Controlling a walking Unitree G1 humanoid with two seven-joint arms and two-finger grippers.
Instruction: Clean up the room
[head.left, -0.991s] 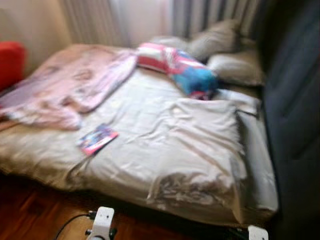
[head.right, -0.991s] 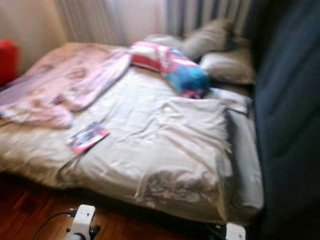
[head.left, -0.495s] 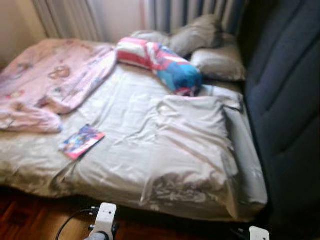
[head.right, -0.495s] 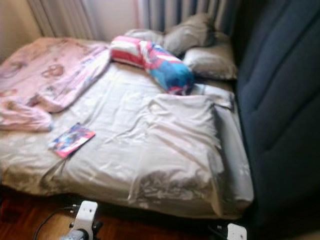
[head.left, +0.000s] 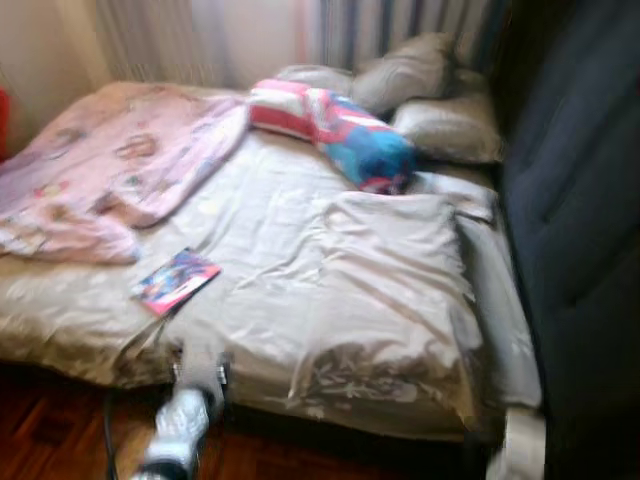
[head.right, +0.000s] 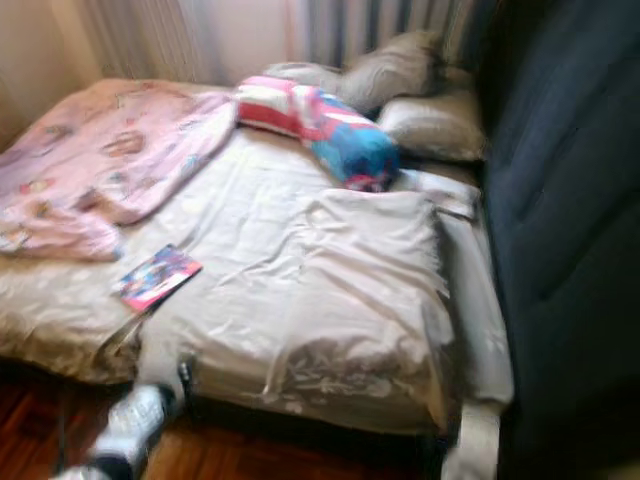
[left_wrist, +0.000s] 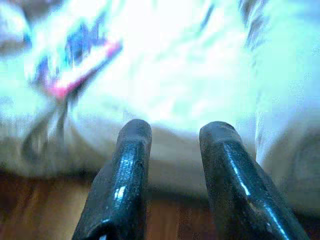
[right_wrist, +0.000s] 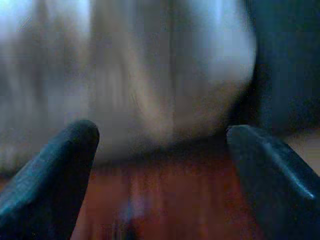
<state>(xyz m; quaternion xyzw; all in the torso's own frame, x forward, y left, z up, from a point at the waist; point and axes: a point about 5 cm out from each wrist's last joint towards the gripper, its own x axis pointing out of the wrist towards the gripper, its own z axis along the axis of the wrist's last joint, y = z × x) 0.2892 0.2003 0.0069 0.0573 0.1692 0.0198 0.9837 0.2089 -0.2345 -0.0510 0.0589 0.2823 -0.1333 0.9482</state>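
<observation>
At the near edge of the bed (head.left: 90, 345), the left gripper (left_wrist: 172, 135) rises with fingers a little apart, holding nothing; the right gripper (right_wrist: 162, 145), near the bed's right corner, is spread wide. The booklet (head.left: 176, 281) lies flat near the near-left edge: likely thin, light, floppy, best pinched at its overhang-free near edge. Farther off lie the pink blanket (head.left: 120, 160) and bolster (head.left: 335, 130).

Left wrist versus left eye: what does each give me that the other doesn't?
Left wrist view: the left gripper up close, fingers apart. Left eye view: the pink blanket, the red-and-blue bolster, the grey pillows and the dark padded panel on the right. Both: the colourful booklet lying on the grey sheet, and the wooden floor.
</observation>
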